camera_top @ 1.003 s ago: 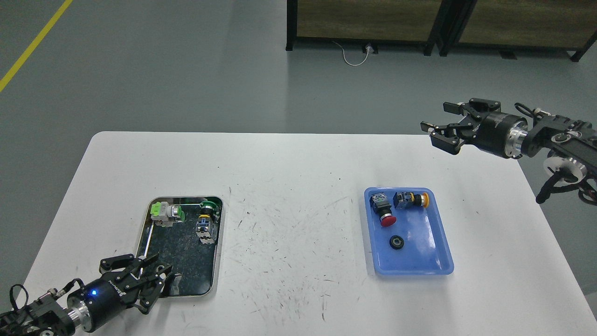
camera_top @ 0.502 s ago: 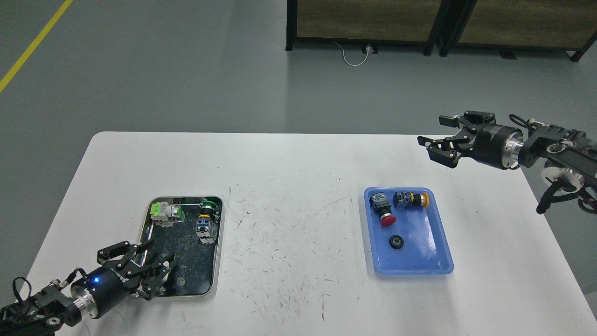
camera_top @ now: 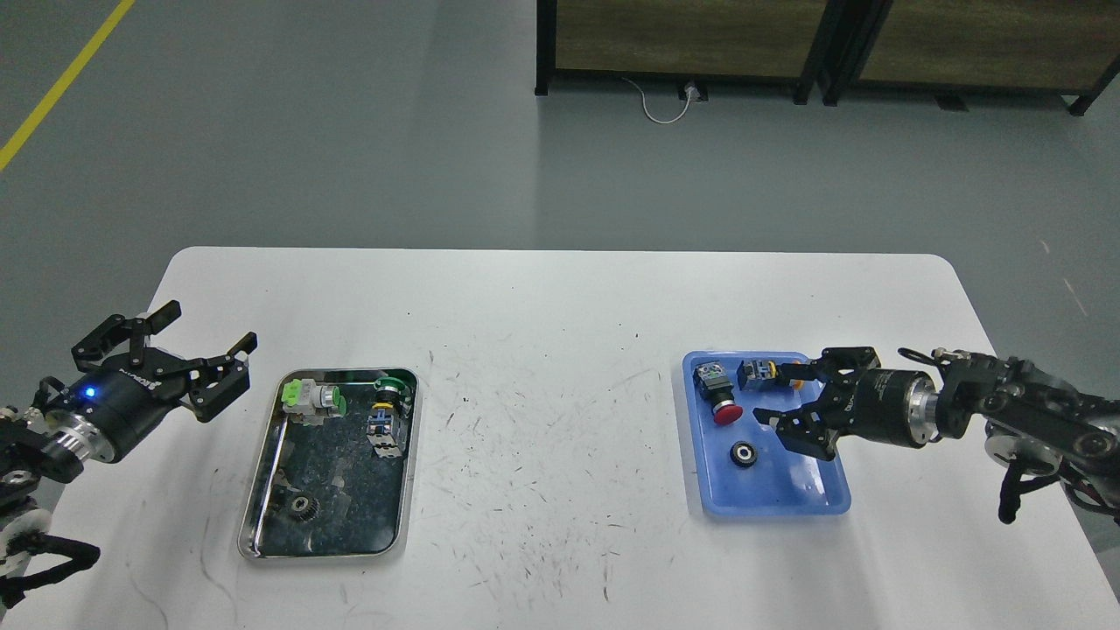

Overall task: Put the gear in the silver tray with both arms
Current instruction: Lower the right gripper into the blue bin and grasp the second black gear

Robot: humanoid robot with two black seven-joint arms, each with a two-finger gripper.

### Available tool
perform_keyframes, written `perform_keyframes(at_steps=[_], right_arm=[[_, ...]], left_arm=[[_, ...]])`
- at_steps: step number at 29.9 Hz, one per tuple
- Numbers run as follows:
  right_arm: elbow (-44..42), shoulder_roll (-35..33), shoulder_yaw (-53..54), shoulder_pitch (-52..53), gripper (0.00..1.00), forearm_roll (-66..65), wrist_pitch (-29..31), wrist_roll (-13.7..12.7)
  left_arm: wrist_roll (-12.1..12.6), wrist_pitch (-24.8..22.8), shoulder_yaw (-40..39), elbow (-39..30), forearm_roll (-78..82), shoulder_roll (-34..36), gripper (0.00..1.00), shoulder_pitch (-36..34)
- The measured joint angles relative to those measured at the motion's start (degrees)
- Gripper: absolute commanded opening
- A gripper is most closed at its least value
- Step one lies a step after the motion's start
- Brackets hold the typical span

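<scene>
The silver tray (camera_top: 262, 472) lies on the left of the white table. A small black gear (camera_top: 303, 506) lies in its near part. A second black gear (camera_top: 744, 454) lies in the blue plastic tray (camera_top: 822, 499) on the right. My left gripper (camera_top: 194, 357) is open and empty, raised to the left of the silver tray. My right gripper (camera_top: 786, 399) is open and empty, low over the blue tray, just right of the second gear.
The silver tray also holds a green-and-white switch (camera_top: 311, 401) and a green-capped switch (camera_top: 387, 413). The blue tray holds a red push button (camera_top: 719, 395) and a yellow-capped switch (camera_top: 763, 373). Dark cabinets (camera_top: 814, 44) stand beyond the table (camera_top: 542, 411).
My left gripper has left the tray's near corner and moved back and up to the left, leaving a gear in the tray. My right gripper has come down from the far right to the blue tray.
</scene>
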Motion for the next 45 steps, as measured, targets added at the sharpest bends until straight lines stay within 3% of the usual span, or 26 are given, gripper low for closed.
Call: perform_keyframes(at_steps=[24, 29, 45], right_arm=[[-1.04, 5.59, -0.27, -4.49, 0.73, -5.57, -2.5, -0.02], [-1.14, 5.47, 0.18, -4.46, 0.68, -5.56, -2.57, 0.07], [-1.17, 5.51, -0.08, -4.49, 0.38, -6.26, -2.58, -0.1]], left_arm=[[0.0, -0.37, -0.09, 0.09, -1.7, 2.19, 0.98, -2.68], [0.0, -0.28, -0.09, 0.09, -1.7, 2.19, 0.98, -2.61], [0.0, -0.36, -0.09, 0.16, -1.65, 2.19, 0.98, -2.67]])
